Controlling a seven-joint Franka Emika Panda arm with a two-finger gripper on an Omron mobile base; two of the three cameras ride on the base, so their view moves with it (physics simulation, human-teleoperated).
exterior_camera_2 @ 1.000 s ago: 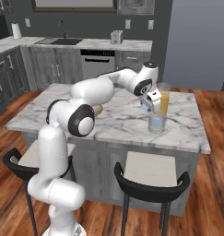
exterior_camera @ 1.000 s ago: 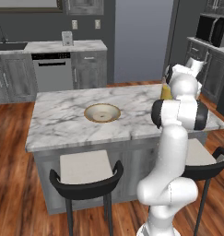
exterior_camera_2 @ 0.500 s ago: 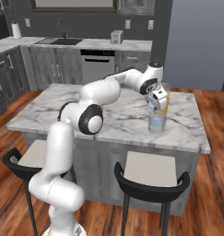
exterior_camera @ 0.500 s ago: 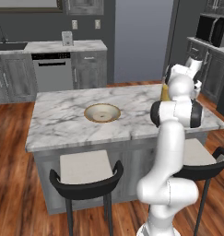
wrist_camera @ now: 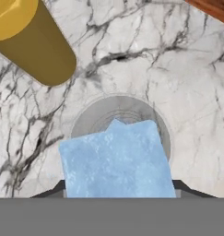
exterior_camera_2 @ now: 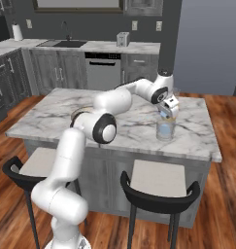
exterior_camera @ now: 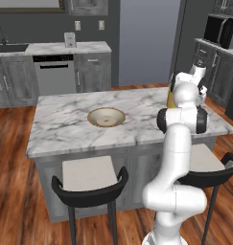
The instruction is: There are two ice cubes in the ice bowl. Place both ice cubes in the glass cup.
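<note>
My gripper (exterior_camera_2: 168, 110) hangs just above the glass cup (exterior_camera_2: 165, 129) on the right part of the marble island. It is shut on one pale-blue ice cube (wrist_camera: 116, 162), which sits right over the cup's round mouth (wrist_camera: 120, 113) in the hand view. The second ice cube is already in the glass cup. The tan ice bowl (exterior_camera: 106, 116) rests near the island's middle, far to the left of the hand; in the right base view my arm covers most of the ice bowl (exterior_camera_2: 79, 113).
A taller glass with orange liquid (wrist_camera: 28, 34) stands close beside the cup, also seen as the orange glass (exterior_camera: 170, 99) behind my arm. Two black stools (exterior_camera_2: 156, 187) stand along the island's near side. The island edge (exterior_camera_2: 207, 154) is near the cup.
The gripper with the ice cube has drifted slightly right and lower, settling over the glass cup. The bowl and both glasses have stayed put.
</note>
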